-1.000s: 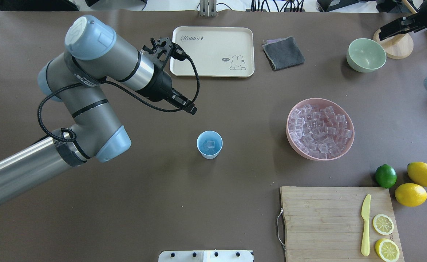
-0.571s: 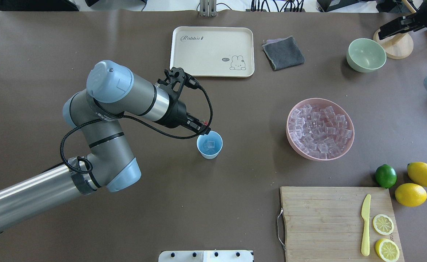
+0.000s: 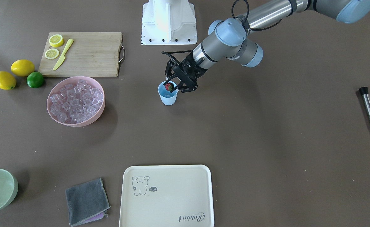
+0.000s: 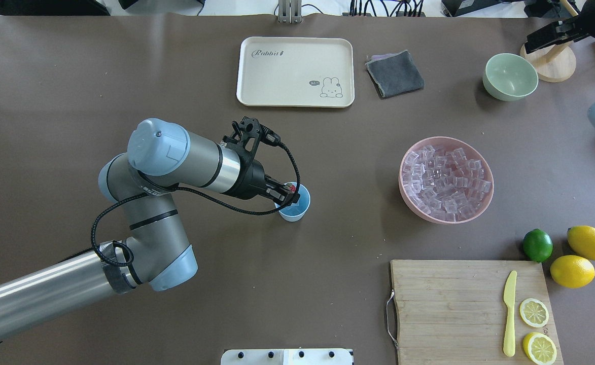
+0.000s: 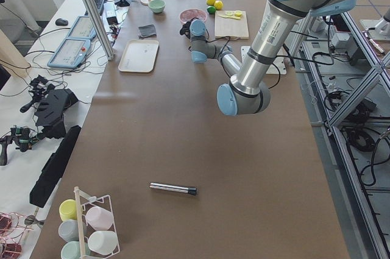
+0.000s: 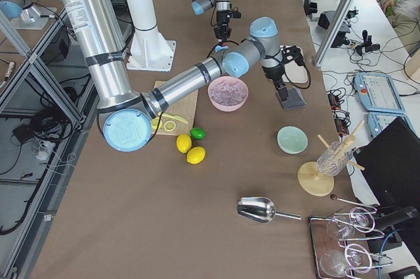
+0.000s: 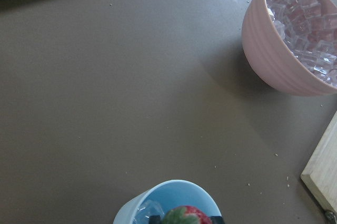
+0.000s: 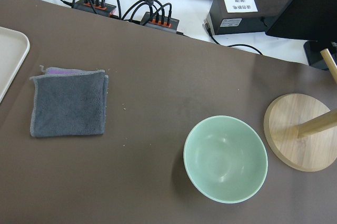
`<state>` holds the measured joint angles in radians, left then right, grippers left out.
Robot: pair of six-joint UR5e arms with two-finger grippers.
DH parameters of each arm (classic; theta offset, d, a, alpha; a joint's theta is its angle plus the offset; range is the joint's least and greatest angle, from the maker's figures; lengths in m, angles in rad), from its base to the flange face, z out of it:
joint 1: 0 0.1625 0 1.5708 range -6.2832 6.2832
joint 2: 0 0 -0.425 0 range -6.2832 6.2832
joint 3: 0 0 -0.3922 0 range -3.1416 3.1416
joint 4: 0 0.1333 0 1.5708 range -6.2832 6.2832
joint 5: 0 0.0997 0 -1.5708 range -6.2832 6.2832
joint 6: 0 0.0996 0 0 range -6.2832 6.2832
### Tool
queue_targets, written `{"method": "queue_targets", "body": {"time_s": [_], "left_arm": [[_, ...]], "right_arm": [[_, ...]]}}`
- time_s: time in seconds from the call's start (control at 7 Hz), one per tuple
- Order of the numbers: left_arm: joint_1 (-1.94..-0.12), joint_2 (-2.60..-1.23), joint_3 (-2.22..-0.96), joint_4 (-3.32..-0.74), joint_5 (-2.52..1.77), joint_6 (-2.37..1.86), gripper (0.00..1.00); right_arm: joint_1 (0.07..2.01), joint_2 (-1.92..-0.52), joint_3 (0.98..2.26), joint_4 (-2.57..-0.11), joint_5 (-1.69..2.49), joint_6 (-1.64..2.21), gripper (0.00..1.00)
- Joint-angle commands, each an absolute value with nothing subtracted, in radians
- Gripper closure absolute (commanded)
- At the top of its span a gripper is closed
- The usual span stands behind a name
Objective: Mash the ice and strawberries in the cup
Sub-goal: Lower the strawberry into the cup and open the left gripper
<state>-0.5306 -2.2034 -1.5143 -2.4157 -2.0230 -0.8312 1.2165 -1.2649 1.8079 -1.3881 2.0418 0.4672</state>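
The light-blue cup (image 3: 168,97) (image 4: 300,206) stands mid-table with ice cubes (image 7: 146,211) in its bottom. My left gripper (image 3: 170,88) (image 4: 289,192) hangs over the cup's mouth, shut on the red strawberry (image 3: 169,86) (image 7: 184,216), which sits just above the rim. More ice (image 4: 447,178) fills the pink bowl (image 4: 410,203) to the right of the cup. My right gripper (image 4: 545,36) is at the far right corner near a wooden stand; it is wide open.
A cream tray (image 4: 295,71), grey cloth (image 4: 394,73) and pale-green bowl (image 4: 510,76) line the far side. Near right, a cutting board (image 4: 449,309) carries a yellow knife and lemon halves, beside a lime and two lemons. A metal rod (image 3: 369,109) lies at the left end.
My left arm has swung from beside the tray toward me and rightward, bringing the gripper with the strawberry over the cup's mouth. The cup has not moved.
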Motion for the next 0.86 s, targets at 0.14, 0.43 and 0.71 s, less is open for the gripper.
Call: {"method": "queue_targets", "body": {"time_s": [0.14, 0.43, 0.71], "left_arm": [[-0.540, -2.203, -1.514, -2.422, -2.022, -0.831, 0.40], [-0.560, -2.206, -1.514, -2.421, -2.022, -0.834, 0.30], [-0.688, -2.201, -1.538, -2.421, -2.098, -0.830, 0.04]], "right_arm": [[1.218, -1.270, 1.816, -1.388, 2.042, 0.469, 0.01], [1.218, -1.269, 1.815, -1.388, 2.043, 0.468, 0.01], [1.218, -1.266, 1.819, -1.390, 2.055, 0.466, 0.00]]}}
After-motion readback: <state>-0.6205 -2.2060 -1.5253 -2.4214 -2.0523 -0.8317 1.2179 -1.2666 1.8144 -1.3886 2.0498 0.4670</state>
